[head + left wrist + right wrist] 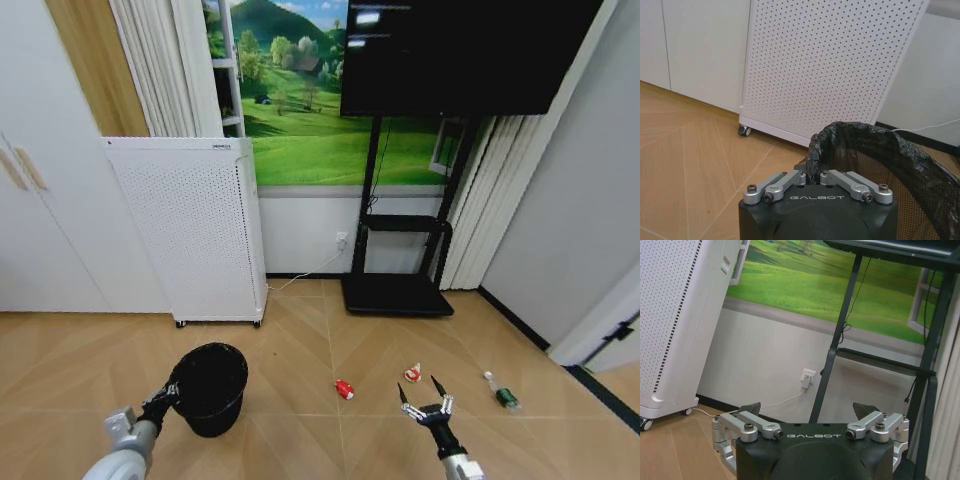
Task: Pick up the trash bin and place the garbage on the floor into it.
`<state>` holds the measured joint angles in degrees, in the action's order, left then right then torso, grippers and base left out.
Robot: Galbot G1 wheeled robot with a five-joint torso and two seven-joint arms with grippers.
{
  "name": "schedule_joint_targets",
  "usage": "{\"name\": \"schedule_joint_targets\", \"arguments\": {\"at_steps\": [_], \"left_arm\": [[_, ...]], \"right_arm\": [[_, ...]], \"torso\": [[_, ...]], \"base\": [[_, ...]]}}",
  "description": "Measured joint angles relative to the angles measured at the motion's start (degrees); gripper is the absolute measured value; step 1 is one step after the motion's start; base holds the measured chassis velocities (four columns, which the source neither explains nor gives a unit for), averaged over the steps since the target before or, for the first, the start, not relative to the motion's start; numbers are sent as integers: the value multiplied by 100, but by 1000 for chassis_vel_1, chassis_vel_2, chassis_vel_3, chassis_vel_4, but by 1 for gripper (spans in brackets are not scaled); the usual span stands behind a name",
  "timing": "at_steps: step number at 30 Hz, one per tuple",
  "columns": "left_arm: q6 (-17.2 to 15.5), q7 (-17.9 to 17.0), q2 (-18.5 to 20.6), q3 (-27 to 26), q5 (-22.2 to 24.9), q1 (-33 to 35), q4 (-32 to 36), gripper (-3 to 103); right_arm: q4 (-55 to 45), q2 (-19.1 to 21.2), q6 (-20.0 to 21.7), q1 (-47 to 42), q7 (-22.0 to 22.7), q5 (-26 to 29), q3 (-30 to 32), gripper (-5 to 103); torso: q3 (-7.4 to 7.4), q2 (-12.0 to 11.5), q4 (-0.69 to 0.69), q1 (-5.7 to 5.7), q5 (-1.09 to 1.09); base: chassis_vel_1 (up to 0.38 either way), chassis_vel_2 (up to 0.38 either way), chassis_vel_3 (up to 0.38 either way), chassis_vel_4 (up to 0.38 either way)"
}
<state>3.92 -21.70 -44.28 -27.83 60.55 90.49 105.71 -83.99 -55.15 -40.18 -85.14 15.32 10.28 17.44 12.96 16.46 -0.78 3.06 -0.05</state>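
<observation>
The trash bin [211,387] is a small black mesh bucket lined with a black bag, standing on the floor [300,440] at the lower left of the head view. My left gripper [172,392] is shut on its near-left rim; the left wrist view shows the fingers pinching the rim of the bin [875,150]. The garbage lies right of the bin: a red can [344,389], a red-and-white wrapper [412,374] and a small bottle with a green label [503,393]. My right gripper [427,398] hovers open just in front of the wrapper, holding nothing.
A white perforated cabinet on casters [195,235] stands behind the bin by the wall. A black TV stand [397,292] with a dark screen sits at the back centre. White cupboards line the left, a wall and door frame the right.
</observation>
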Motion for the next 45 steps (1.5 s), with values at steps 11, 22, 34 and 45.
{"name": "schedule_joint_targets", "arguments": {"at_steps": [11, 22, 34, 45], "left_arm": [[42, 52, -94, 92, -98, -42, -86, 7], [53, 83, -41, -33, -194, 200, -49, 7], [110, 197, 3, -733, -436, 1277, 173, 7], [159, 327, -451, -1348, -661, 1967, 341, 7]], "right_arm": [[374, -110, -424, 61, -241, -78, 50, 100], [127, -84, 407, -170, 751, -509, -159, 100], [1185, 65, 815, 985, 884, 59, -2221, 100], [3122, -359, 339, 2503, -262, 493, -3620, 100]], "torso": [[2, -1, 0, 5, 5], [-1, 0, -3, -2, 5], [0, 0, -2, 0, 5], [0, 0, 1, 0, 5]], "base": [[-220, 177, 184, -162], [23, -18, -34, 16], [0, 0, 0, 0], [0, 0, 0, 0]]}}
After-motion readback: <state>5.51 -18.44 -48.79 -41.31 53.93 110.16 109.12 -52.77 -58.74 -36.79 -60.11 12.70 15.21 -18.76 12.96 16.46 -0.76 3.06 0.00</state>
